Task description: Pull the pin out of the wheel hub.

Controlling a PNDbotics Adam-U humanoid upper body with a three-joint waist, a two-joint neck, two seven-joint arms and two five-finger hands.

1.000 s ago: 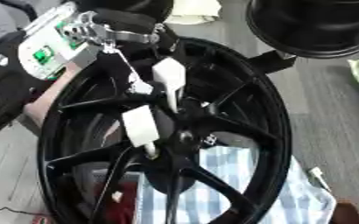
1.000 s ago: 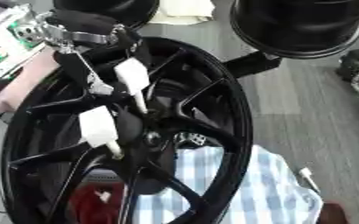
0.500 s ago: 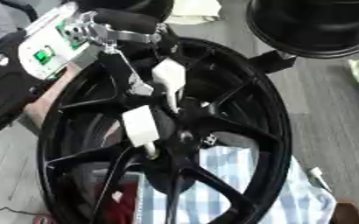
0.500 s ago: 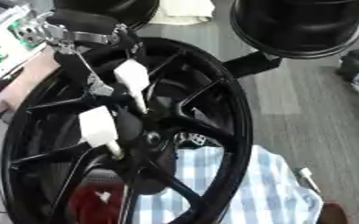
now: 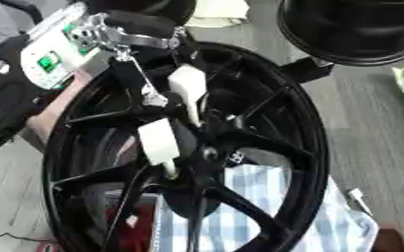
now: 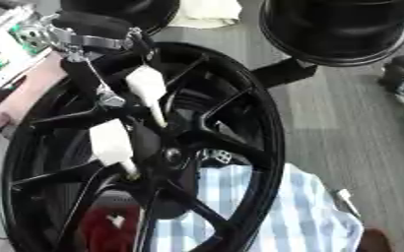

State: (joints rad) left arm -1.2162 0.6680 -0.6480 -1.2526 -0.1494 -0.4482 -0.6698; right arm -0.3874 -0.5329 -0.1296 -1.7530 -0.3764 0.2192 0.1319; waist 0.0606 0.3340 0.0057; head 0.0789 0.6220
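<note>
A black spoked wheel hub stands on edge and fills the middle of both views. My left hand comes in from the upper left, its wrist ringed by a silver clamp. Two fingers reach down toward two white-headed pegs near the hub's centre. The fingers are fairly straight and spread apart, and nothing shows between their tips. A small round spot at the centre may be the pin; I cannot make it out. A small silver piece sits just right of the centre. My right hand shows at the right edge of the right eye view.
A second black wheel stands at the upper right, with a black bracket between the two wheels. A blue-and-white checked cloth and something red lie behind the spokes. Grey floor runs along the right.
</note>
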